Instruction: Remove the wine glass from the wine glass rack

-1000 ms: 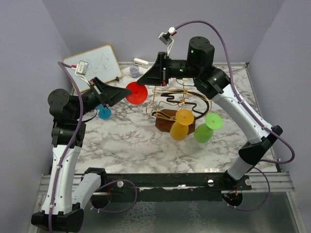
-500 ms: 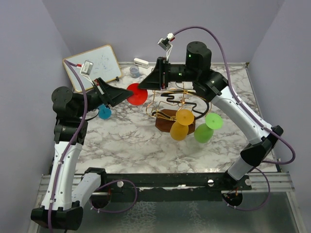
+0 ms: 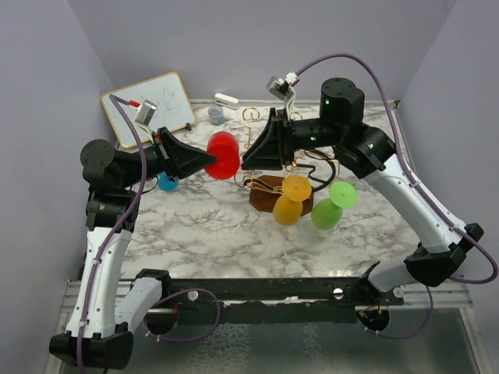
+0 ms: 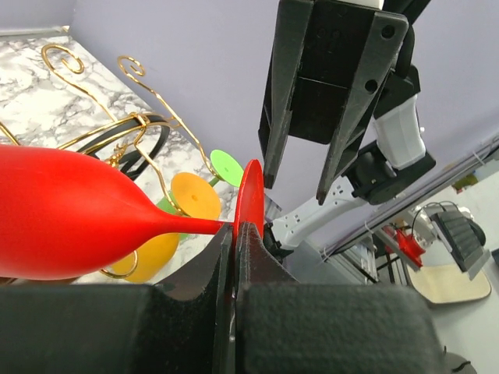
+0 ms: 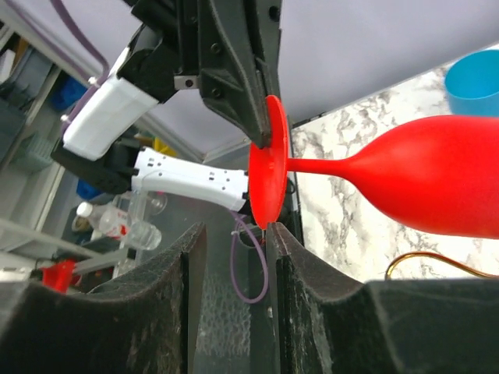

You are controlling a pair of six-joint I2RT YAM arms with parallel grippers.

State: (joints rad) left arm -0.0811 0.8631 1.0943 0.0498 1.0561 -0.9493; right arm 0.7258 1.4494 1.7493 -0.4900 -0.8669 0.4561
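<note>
Seen from above, the red wine glass (image 3: 224, 154) was upside down in the air just left of the wine glass rack (image 3: 263, 189). It hung between the left gripper (image 3: 209, 160) and the right gripper (image 3: 246, 161). Both arms were raised and reached inward over the marbled table (image 3: 203, 226), with grey-violet walls around it.

The left wrist view showed the left gripper (image 4: 234, 230) pinched nearly closed on the glass's foot, with the rack's gold wire behind the bowl.

In the right wrist view the right gripper (image 5: 238, 234) had its fingers parted and gripped nothing, the foot's rim just above their gap.
</note>
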